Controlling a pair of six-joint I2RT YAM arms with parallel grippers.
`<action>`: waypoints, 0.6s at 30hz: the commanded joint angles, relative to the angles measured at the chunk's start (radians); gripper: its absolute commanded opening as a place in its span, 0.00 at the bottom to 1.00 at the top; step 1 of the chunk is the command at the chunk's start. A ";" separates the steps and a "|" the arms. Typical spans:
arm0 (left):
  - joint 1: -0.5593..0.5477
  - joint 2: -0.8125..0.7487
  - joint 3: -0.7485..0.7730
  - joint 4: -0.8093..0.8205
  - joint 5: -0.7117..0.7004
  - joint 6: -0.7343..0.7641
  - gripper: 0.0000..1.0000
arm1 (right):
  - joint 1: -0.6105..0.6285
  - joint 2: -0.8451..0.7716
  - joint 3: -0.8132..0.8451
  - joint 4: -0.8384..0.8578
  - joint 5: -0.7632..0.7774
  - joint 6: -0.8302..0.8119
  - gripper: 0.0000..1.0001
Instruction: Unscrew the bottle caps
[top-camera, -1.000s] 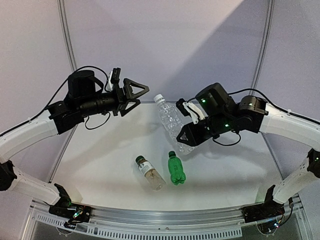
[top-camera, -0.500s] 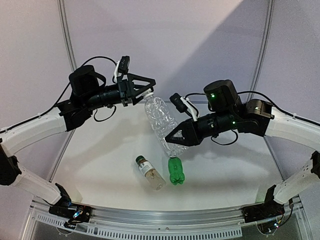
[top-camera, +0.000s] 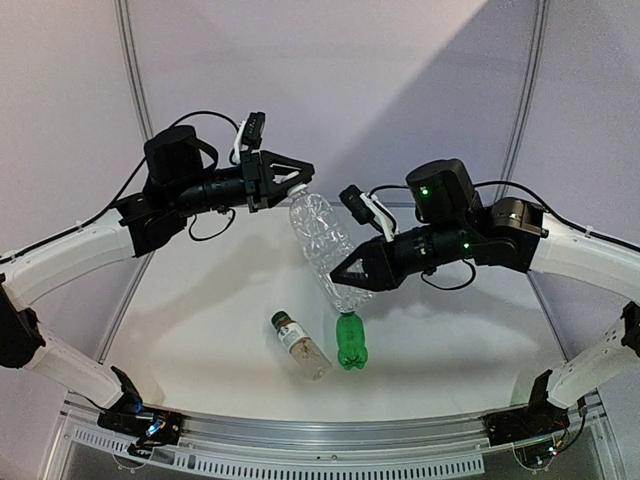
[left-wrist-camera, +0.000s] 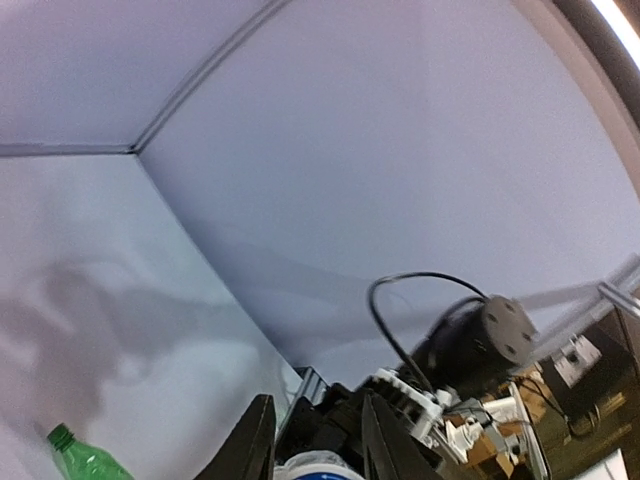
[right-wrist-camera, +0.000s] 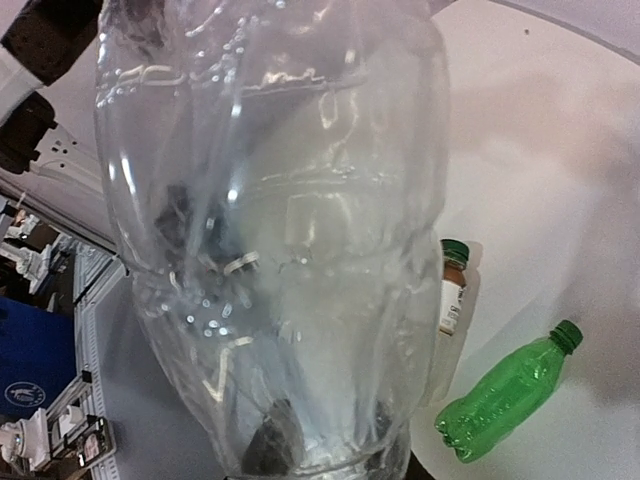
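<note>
White cap (top-camera: 297, 189) still on clear bottle (top-camera: 325, 245), held up over table (top-camera: 200, 330): left gripper (top-camera: 299, 184) pinching cap, right gripper (top-camera: 347, 282) squeezed shut on bottle's bottom. Green bottle (top-camera: 351, 345) & label bottle (top-camera: 302, 350) lying below, caps on, so prob. 0 of 3 done.

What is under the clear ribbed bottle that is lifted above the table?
Below the clear ribbed bottle, the green bottle lies on the table, its dark green cap nearest the raised base. The labelled bottle lies beside it. The right hand covers part of the base.
</note>
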 joint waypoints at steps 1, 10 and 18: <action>-0.005 0.026 0.068 -0.251 -0.201 -0.066 0.15 | -0.002 0.057 0.102 -0.219 0.315 0.002 0.00; -0.008 0.129 0.210 -0.639 -0.434 -0.253 0.18 | 0.033 0.210 0.266 -0.475 0.631 0.006 0.00; 0.001 0.217 0.293 -0.698 -0.418 -0.307 0.24 | 0.053 0.261 0.288 -0.510 0.629 -0.004 0.00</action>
